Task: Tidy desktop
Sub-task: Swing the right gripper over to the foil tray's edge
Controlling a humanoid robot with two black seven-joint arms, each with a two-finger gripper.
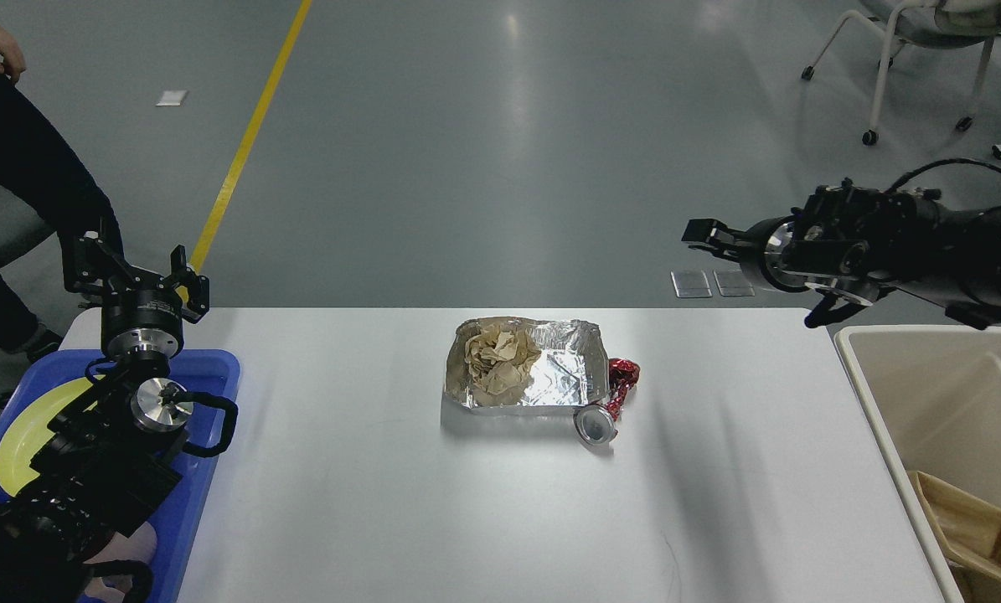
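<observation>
The desktop (383, 502) is a wide white tabletop. At its middle lies a foil tray (554, 377) with a crumpled brown paper wad (498, 360) inside. A crushed red can (611, 402) lies against the tray's right front corner. My left gripper (136, 272) is open and empty, held above the table's back left corner. My right gripper (705, 236) hangs in the air above the back right corner and points left. It is dark and side-on, so its fingers cannot be told apart. Nothing shows in it.
A blue tray (219, 368) with a yellow plate (27, 423) sits at the left edge under my left arm. A beige bin (927, 377) with a brown paper bag (969, 528) stands off the right edge. A person (23, 167) stands at far left.
</observation>
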